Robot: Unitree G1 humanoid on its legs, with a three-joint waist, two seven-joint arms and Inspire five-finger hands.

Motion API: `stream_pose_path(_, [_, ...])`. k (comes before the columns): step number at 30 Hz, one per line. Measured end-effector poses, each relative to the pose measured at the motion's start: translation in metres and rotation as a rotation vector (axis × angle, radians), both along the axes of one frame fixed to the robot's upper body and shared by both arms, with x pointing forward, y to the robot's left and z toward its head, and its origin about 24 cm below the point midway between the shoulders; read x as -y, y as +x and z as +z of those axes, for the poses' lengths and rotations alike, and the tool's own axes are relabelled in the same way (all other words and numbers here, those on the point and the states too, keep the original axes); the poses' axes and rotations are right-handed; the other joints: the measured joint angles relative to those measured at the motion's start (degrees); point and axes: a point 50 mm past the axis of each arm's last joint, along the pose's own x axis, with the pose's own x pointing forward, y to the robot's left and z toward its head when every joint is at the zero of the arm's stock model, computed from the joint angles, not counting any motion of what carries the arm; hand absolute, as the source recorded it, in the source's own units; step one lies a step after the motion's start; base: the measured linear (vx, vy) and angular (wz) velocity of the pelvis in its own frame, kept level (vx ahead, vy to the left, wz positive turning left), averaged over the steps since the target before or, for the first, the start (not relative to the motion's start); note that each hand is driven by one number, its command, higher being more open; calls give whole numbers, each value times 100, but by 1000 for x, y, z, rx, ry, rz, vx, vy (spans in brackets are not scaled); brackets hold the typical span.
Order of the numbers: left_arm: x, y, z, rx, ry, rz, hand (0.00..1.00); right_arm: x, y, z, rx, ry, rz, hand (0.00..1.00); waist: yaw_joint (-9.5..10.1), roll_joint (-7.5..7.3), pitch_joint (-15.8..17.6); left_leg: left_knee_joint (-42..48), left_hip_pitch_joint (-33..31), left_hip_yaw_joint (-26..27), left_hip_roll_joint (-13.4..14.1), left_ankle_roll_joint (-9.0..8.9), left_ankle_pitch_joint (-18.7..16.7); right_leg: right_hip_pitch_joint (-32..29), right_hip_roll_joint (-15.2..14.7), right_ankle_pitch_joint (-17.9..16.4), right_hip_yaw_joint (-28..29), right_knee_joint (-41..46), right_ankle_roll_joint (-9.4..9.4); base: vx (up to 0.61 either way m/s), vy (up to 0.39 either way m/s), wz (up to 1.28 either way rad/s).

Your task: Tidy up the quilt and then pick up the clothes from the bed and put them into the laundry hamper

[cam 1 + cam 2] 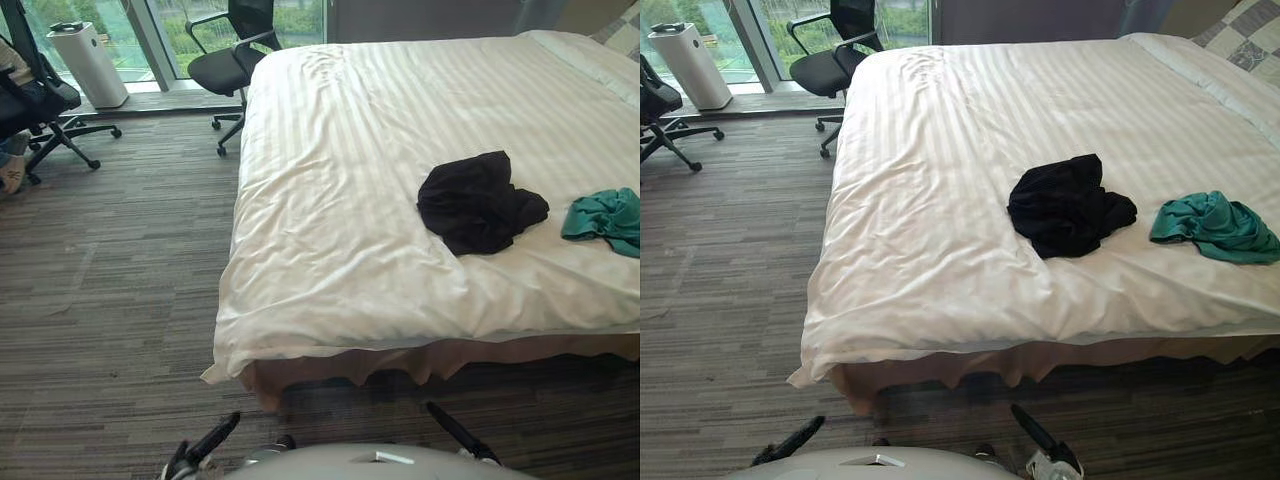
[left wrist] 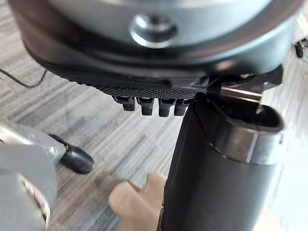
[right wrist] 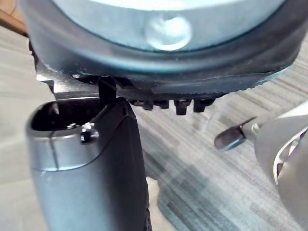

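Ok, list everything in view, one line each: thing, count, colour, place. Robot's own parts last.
bed: one, beige skirt, fills the right of the room
quilt: one, white striped, spread over the bed
black garment: one, black, crumpled on the quilt back from the front edge
teal garment: one, teal, on the quilt to the right of the black one, apart from it
checked cushion: one, grey and white, far right corner of the bed
office chairs: two, black, by the window
tower appliance: one, white, by the window
carpet: grey striped, floor
left hand: dark, open, holds nothing
right hand: dark, open, holds nothing
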Motion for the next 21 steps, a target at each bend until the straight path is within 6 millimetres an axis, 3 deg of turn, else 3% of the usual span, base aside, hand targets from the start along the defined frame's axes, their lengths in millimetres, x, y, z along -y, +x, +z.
stream_pose_path(2, [5,15,2,33,4,-56,100,11,17,6,43,-11,-54,100,-134,0,8,0,6,12,-14,11,-13,-13,-7,0,31,3,0,-24,3,-8])
stream_pose_path(6, [17,33,3,59,5,-122,100,9,34,13,80,-99,-93,100,-172,-37,48,0,4,56,-12,10,-24,-56,14,-6,47,5,1,-10,-5,-7])
stream_pose_path(10, [24,32,1,26,11,-147,100,-8,41,11,61,-73,-168,100,-234,-22,102,2,11,74,-4,-12,-41,-54,35,-5,59,-2,0,2,-5,-1])
stream_pose_path(14, [27,30,1,5,25,-162,100,-9,47,13,46,-87,-202,100,-234,24,130,2,14,83,-2,-9,-56,-54,32,-5,103,-7,0,0,0,0])
stream_pose_path(21, [26,29,1,-10,39,-198,100,25,78,48,190,-259,-325,100,-258,15,135,2,20,107,-1,2,-66,-69,9,0,149,-1,8,-7,-1,-1])
